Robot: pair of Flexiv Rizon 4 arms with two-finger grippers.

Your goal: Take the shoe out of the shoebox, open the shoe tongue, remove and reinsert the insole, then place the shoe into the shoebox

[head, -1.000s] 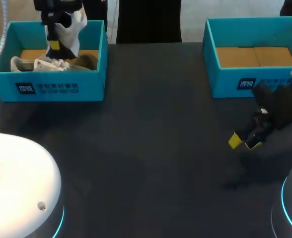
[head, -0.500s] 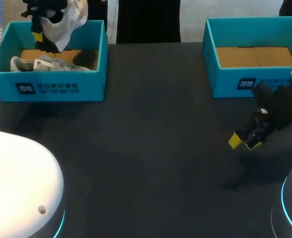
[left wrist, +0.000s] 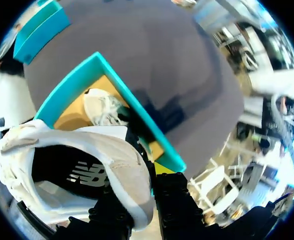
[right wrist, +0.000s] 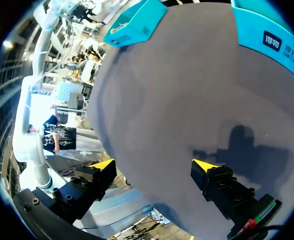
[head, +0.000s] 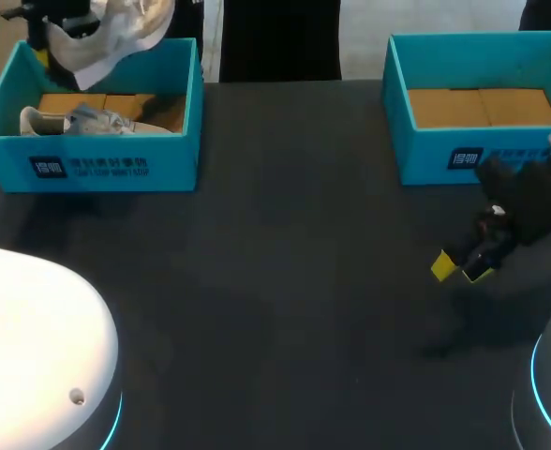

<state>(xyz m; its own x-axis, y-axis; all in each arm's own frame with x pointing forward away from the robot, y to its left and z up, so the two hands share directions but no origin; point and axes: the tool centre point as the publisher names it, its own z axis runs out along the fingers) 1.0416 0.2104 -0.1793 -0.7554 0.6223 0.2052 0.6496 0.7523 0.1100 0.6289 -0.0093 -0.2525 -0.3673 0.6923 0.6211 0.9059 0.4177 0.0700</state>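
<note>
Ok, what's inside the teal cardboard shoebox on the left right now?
One white laced shoe lying on the brown cardboard floor. The white sneaker held up by the left gripper covers part of the teal shoebox's far rim, so that part cannot be seen.

The gripper (left wrist: 146, 192) is pinching a white shoe (left wrist: 87, 150) by its edge. Ahead of it, a second shoe (left wrist: 104, 107) is lying in the teal shoebox (left wrist: 132, 102).

White shoe (left wrist: 121, 167) with black lining, teal shoebox (head: 93, 167), dark grey table (head: 285, 281)
</note>
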